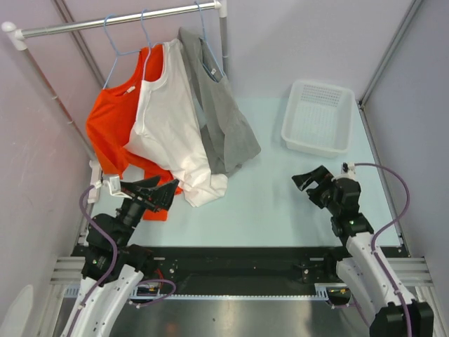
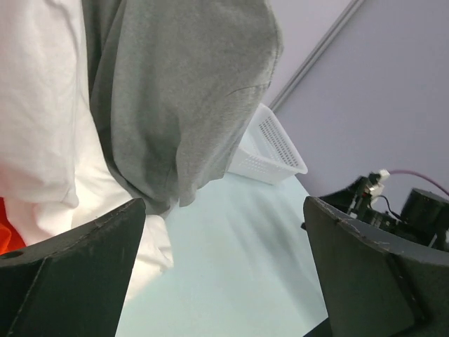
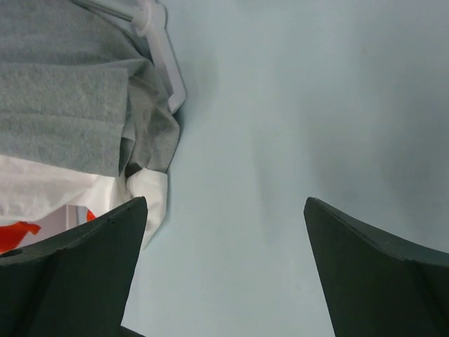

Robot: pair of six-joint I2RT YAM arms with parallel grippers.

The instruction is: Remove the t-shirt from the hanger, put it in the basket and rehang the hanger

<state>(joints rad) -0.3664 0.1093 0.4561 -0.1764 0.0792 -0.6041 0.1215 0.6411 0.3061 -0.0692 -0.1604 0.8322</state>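
Wire hangers (image 1: 116, 50) carrying soft cloth.
Orange t-shirt (image 1: 112, 119), white t-shirt (image 1: 172, 119) and grey t-shirt (image 1: 228, 126) are draping onto the smooth desk (image 1: 280, 196); left end effector (image 1: 160, 188) and right end effector (image 1: 312, 187) are gaping, empty.

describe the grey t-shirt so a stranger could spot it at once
Find the metal rail at the back left. Three t-shirts hang from it in a row. The grey t-shirt is the rightmost, next to the white t-shirt and nearest the white basket.
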